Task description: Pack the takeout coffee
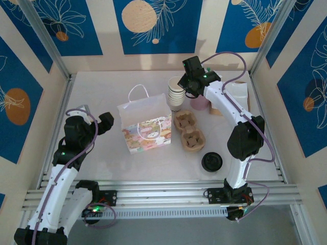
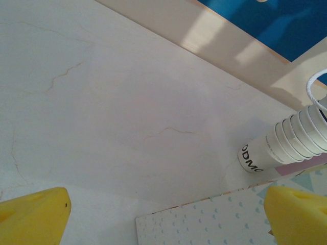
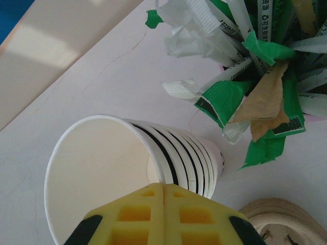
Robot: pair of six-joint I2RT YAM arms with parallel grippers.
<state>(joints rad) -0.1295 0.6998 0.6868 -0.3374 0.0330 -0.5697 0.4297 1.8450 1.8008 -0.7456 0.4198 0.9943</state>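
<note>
Looks barely begun: pinches top paper cup in clenched right jaws, holds left jaws released beside bag, leaves lid loose much nearer the robot's bases than right jaws.

in the right wrist view the right claw covers the near rim of the stack of cups, so contact with it cannot be told; the cardboard tray is cut by the bottom corner. the left wrist view crops the gift bag and the lettering on a cup.
</note>
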